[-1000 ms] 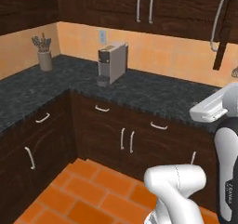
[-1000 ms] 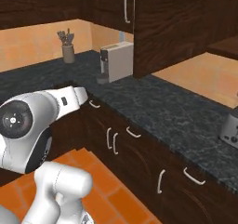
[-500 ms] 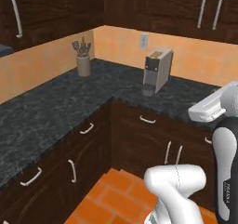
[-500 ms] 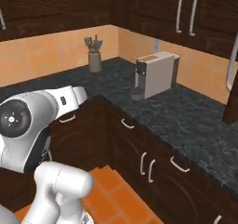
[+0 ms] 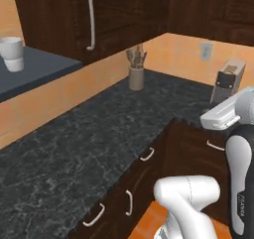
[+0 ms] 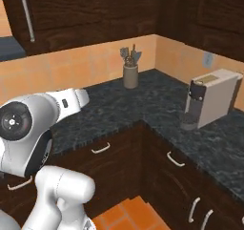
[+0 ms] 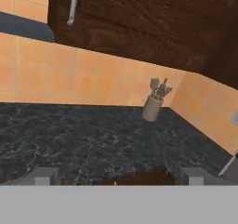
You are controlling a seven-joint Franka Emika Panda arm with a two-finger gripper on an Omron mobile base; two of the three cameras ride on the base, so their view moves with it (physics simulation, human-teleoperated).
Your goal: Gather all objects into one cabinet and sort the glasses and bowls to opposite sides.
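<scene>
The claw (image 7: 118, 175) stood spread as wide as it goes, its two grey fingertips (image 7: 42, 175) far apart at the bottom of the hand view, with nothing between them. It hung above the dark speckled desk (image 5: 74, 153), facing the corner where the two runs of counter meet.

Off to the left, a small white tumbler (image 5: 12, 54) sat upright on the flat dark grey wall shelf (image 5: 37, 69), near its left end as seen from the left base view. Just to the right of that shelf hung the dark brown cabinet (image 5: 59, 20), its door closed and its long pale bar handle (image 5: 90, 19) running down the front. The same handle (image 6: 26, 14) showed at the upper left of the right base view, and its lower end (image 7: 73, 4) at the top of the hand view.

A grey utensil holder (image 5: 136, 78) with a few tools sticking up stood on the desk against the orange tiled wall (image 6: 86, 64), close to the corner. Farther along the right-hand run stood a pale coffee machine (image 6: 209, 104), well apart from the holder. Below the desk were dark drawers (image 6: 102, 150) with small white handles, and orange floor tiles (image 6: 126, 214) showed beneath the arm.
</scene>
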